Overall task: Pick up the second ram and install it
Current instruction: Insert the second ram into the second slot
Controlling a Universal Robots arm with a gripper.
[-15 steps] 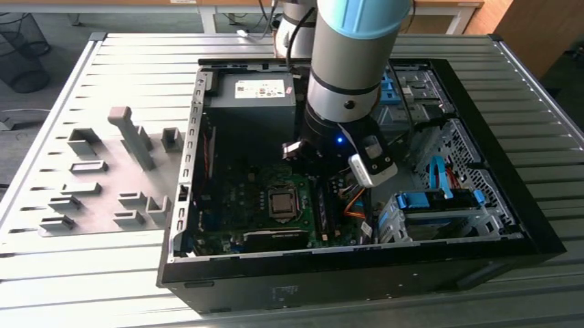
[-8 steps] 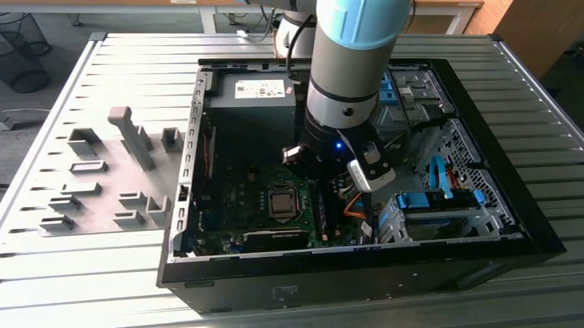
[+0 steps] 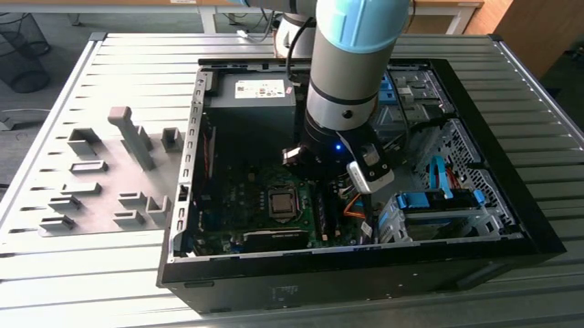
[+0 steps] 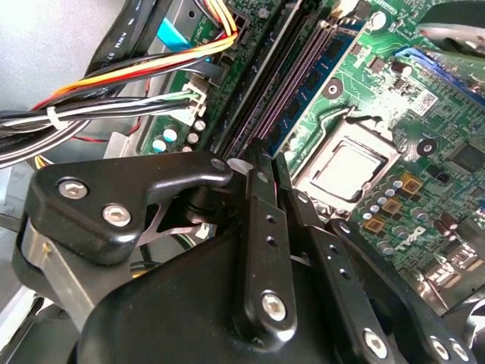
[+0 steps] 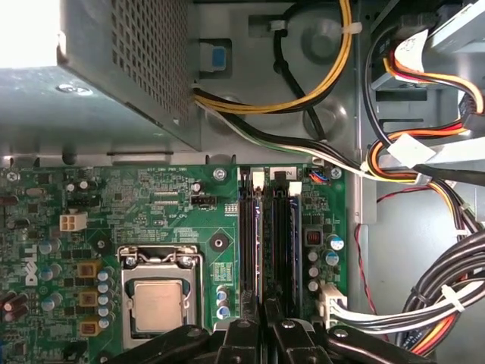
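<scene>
While the arm is reaching down into the open computer case (image 3: pixel 365 263) in the exterior view, the gripper (image 3: pixel 357 188) is hanging low over the motherboard. The grey holder blocks (image 3: pixel 100 178) are lying well apart on the table to the exterior view's left, and the blue drive-bay clips (image 3: pixel 438 198) are sitting to its right.

In the second wrist view, the gripper (image 4: pixel 276 163) is showing its fingers drawn together with something thin between them. The second ram (image 4: pixel 312 80), apparently the blue stick, is standing in its slot beside a bare slot (image 4: pixel 280 91). An off-centre push is risking a tilted stick or a stressed board.

In the first wrist view, the gripper (image 5: pixel 265 322) is hovering at the near ends of both slots, with the second ram (image 5: pixel 283 227) just beyond it. The cable bundle (image 5: pixel 424 303) is crowding one side and threatening a snag, while the processor (image 5: pixel 158 305) is lying exposed on the other.
</scene>
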